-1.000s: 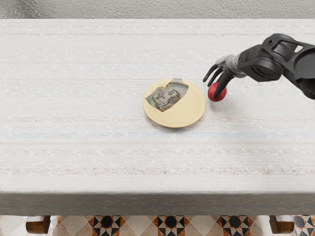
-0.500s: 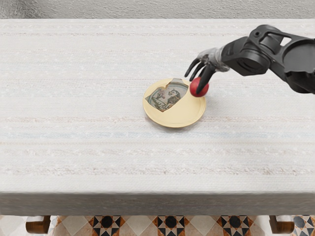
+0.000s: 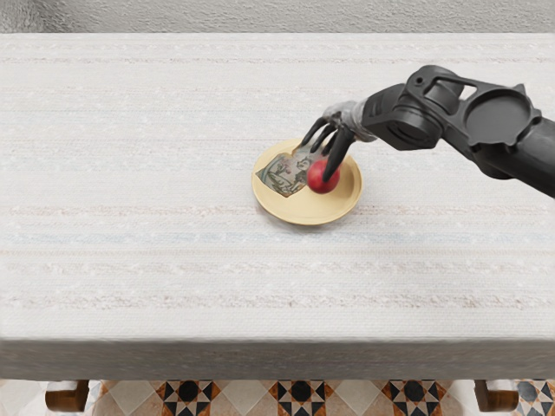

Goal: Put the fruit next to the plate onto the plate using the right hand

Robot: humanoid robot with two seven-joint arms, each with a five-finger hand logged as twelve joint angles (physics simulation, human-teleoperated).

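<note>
A small red round fruit (image 3: 323,177) is over the middle of the yellow plate (image 3: 299,206), which has a picture printed on its left part. My right hand (image 3: 326,147) reaches in from the right edge and is shut on the fruit from above, its dark fingers curled down around it. Whether the fruit touches the plate or hangs just above it cannot be told. The left arm does not show.
The plate lies near the centre of a long pale striped tabletop (image 3: 156,260). The table's front edge runs across the bottom, with patterned floor tiles (image 3: 299,397) below it.
My right hand has carried the red fruit leftward from the table beside the plate's right rim to over the plate's middle. The plate has stayed put.
</note>
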